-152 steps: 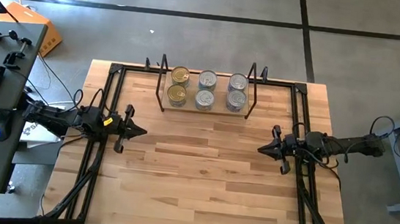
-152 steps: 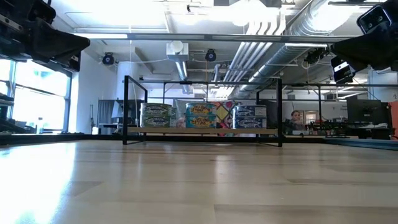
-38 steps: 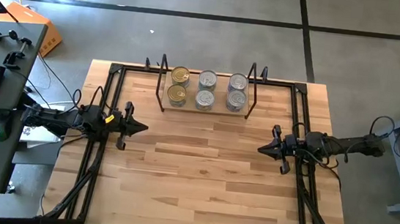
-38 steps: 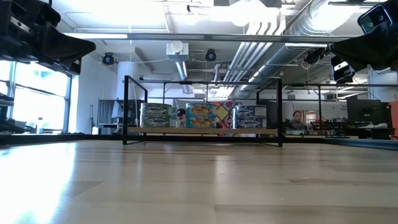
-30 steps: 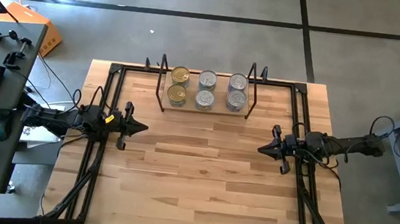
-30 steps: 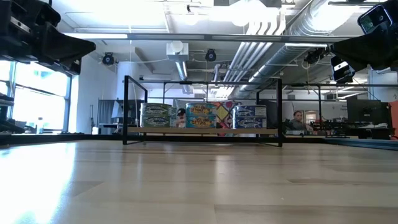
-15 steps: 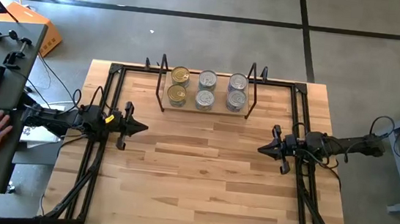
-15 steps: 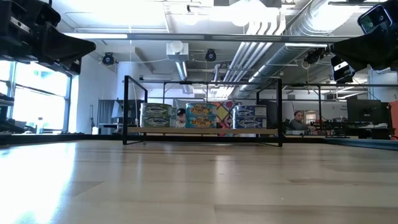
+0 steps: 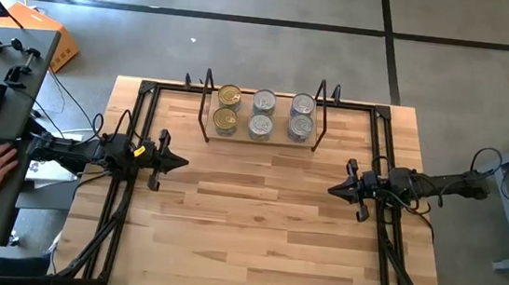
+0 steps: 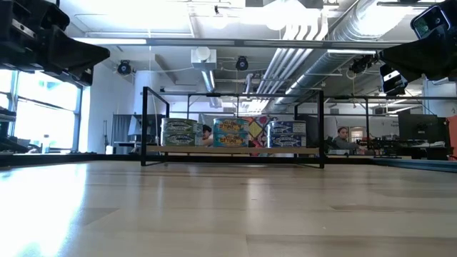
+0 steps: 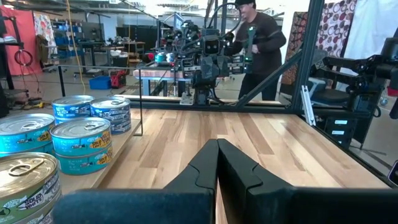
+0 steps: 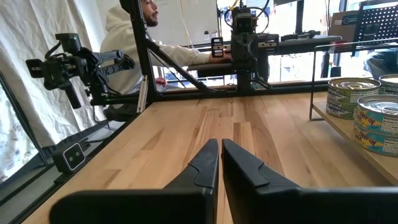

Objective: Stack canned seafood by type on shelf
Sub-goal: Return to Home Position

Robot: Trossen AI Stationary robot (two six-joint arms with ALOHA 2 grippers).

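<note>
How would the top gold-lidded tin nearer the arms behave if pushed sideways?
The short round gold-lidded tin looks wider than tall, so it would probably slide, not tip. It appears to sit on another tin, so it might skid off. The light-wood shelf has uprights only at its ends, likely no front stop.

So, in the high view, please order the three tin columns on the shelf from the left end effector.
From the left end effector:
1. Gold-lid tins, left end of the shelf.
2. Middle silver-lid tins, centre.
3. Right silver-lid tins, right end.
</note>
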